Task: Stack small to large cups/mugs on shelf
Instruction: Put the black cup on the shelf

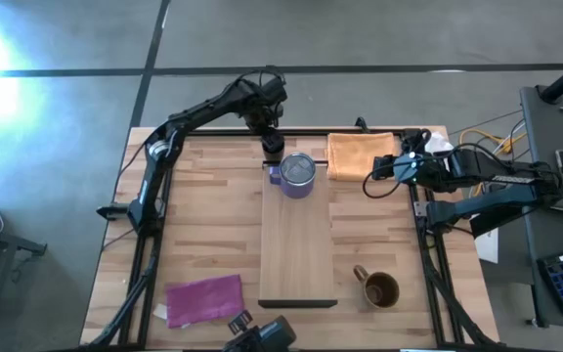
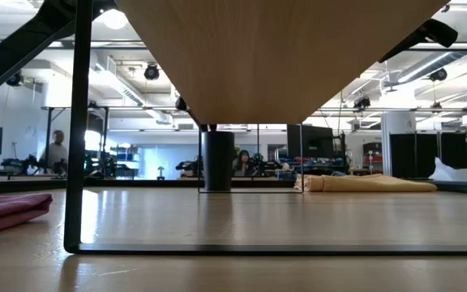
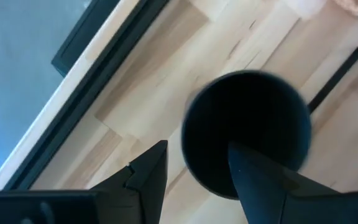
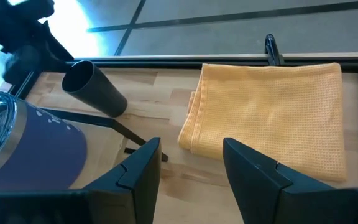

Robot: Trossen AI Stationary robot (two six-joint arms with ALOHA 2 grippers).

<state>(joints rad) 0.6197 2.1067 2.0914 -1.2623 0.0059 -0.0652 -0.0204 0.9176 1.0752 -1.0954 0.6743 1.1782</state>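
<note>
The small black cup (image 1: 274,147) stands upright on the table just past the shelf's far left corner; it also shows in the low view (image 2: 217,161). My left gripper (image 3: 194,165) is open right above it, one finger over the cup's mouth (image 3: 247,134) and one outside its wall. The purple mug (image 1: 298,174) stands on the far end of the raised light-wood shelf (image 1: 299,254). The brown mug (image 1: 379,288) stands on the table right of the shelf's near end. My right gripper (image 4: 191,162) is open and empty beside the orange cloth. My left gripper comes at the black cup from above, pointing down. One finger (image 3: 260,180) is over the opening and the other (image 3: 148,174) is outside the rim (image 3: 188,149). I cannot tell whether either finger touches the cup, which stands on the table.
An orange cloth (image 1: 360,154) lies folded at the far right of the shelf. A purple cloth (image 1: 203,298) lies at the near left. The shelf stands on thin dark legs (image 2: 75,162) with room beneath it. People show in the room beyond the table.
</note>
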